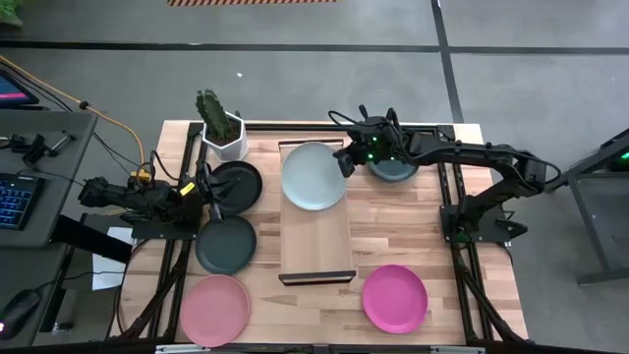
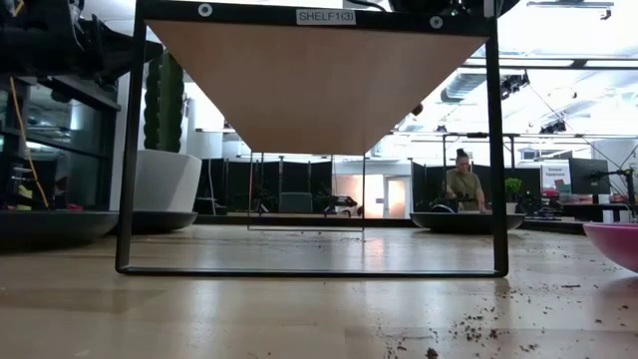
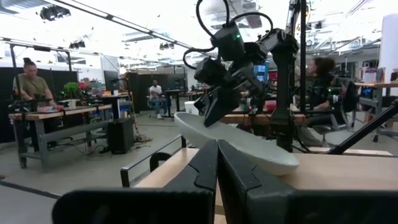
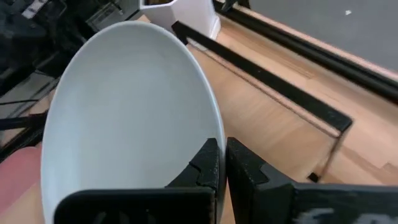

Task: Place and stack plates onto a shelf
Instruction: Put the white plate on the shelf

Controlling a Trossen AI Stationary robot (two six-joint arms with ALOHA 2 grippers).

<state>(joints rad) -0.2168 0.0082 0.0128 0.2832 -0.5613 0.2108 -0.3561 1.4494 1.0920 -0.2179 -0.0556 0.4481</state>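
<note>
Right gripper (image 1: 346, 163) clenched on pale mint-white round plate's (image 1: 313, 176) right rim; plate hangs over long light-wood shelf's (image 1: 316, 241) upper end. Left gripper (image 1: 208, 208) clenched empty, mid-left.

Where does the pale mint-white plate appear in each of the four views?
High view: pale plate on the shelf's far end, right hand shut on its rim.
Low view: not visible; it lies above the shelf board.
Left wrist view: centre, tilted.
Right wrist view: fills the left half.
Shared landmark: white plant pot, beside the shelf's far end.
</note>
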